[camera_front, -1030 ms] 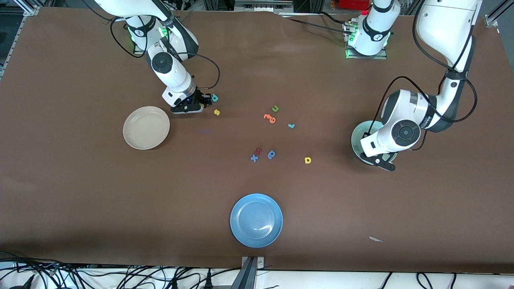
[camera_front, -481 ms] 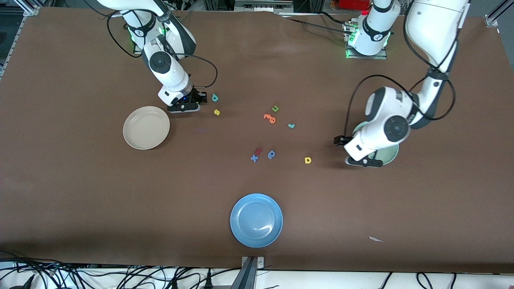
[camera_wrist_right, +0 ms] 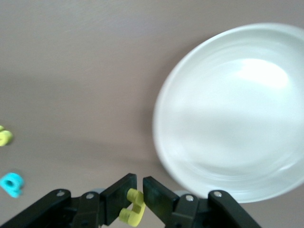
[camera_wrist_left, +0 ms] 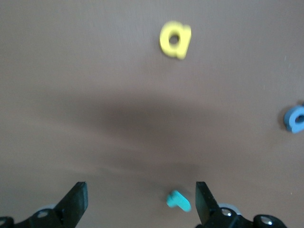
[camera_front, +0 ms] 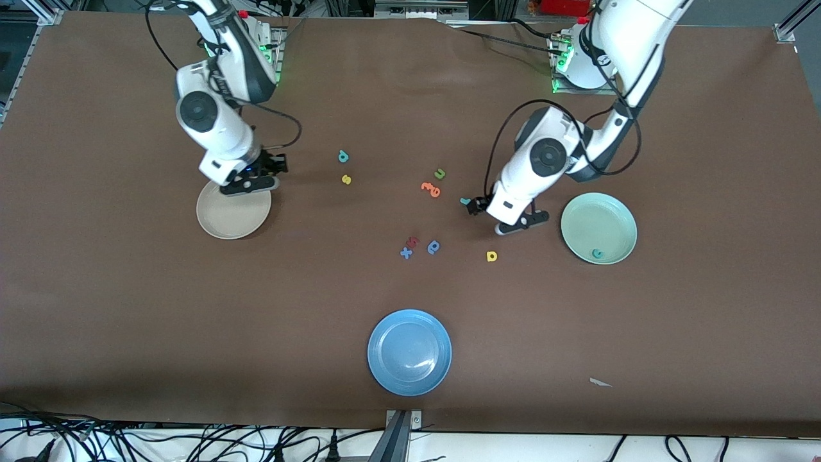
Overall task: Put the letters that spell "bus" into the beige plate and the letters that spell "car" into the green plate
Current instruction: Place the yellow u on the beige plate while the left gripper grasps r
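My right gripper (camera_wrist_right: 142, 192) is shut on the yellow "u" (camera_wrist_right: 133, 209) and hangs over the table just beside the rim of the beige plate (camera_front: 224, 221), which shows bare in the right wrist view (camera_wrist_right: 237, 114). The teal "b" (camera_front: 344, 156) and yellow "s" (camera_front: 346, 179) lie on the table toward the middle. My left gripper (camera_wrist_left: 141, 202) is open over the teal "r" (camera_wrist_left: 178, 201), which lies close to one finger (camera_wrist_left: 204, 204). The yellow "a" (camera_front: 492, 256) lies nearer the front camera. A teal "c" (camera_front: 597, 253) rests in the green plate (camera_front: 598, 212).
An olive "u" (camera_front: 439, 173), an orange letter (camera_front: 431, 189), a dark red "s" (camera_front: 414, 241), a blue "x" (camera_front: 406, 253) and a blue "a" (camera_front: 433, 246) lie mid-table. A blue plate (camera_front: 409, 351) sits near the front edge, and a paper scrap (camera_front: 600, 382) toward the left arm's end.
My left gripper opened, left the teal "c" in the green plate and swung to the teal "r". My right gripper carried the yellow "u" from beside the "b" to the beige plate's rim.
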You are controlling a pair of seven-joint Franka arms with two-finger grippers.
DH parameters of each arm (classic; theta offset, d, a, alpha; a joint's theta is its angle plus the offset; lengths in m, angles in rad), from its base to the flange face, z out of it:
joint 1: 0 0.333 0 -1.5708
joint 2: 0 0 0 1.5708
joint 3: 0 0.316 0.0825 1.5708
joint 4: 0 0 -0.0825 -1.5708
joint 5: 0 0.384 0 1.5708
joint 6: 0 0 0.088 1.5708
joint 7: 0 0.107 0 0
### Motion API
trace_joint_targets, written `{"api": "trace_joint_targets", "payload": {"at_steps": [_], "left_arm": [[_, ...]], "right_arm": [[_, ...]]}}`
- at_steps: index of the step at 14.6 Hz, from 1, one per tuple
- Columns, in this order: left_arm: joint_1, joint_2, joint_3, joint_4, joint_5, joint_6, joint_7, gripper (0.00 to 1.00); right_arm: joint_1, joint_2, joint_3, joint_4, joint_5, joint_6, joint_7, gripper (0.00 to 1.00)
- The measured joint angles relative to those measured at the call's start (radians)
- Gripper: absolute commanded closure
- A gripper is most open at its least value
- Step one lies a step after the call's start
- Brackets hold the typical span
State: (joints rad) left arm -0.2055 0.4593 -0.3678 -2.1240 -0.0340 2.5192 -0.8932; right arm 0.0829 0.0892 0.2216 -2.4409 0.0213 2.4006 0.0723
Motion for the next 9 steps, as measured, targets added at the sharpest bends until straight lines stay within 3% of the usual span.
{"api": "trace_joint_targets", "payload": {"at_steps": [3,6,7,8,9], "left_arm": [[-0.063,0.009,0.0,-0.007,0.102,0.007,-0.228,0.01],[-0.074,0.032,0.0,-0.006,0.174,0.014,-0.351,0.03],[-0.074,0.041,0.001,-0.006,0.177,0.026,-0.364,0.05],[-0.075,0.049,0.001,-0.006,0.177,0.038,-0.376,0.07],[-0.079,0.054,0.001,-0.005,0.177,0.044,-0.387,0.1]], "right_arm": [[-0.014,0.004,-0.091,0.019,0.0,-0.02,-0.169,1.0],[-0.073,0.044,-0.117,0.019,-0.002,0.02,-0.278,0.99],[-0.088,0.069,-0.119,0.019,-0.004,0.047,-0.292,0.43],[-0.096,0.097,-0.119,0.019,-0.005,0.071,-0.295,0.0],[-0.098,0.121,-0.119,0.019,-0.005,0.089,-0.295,0.0]]}}
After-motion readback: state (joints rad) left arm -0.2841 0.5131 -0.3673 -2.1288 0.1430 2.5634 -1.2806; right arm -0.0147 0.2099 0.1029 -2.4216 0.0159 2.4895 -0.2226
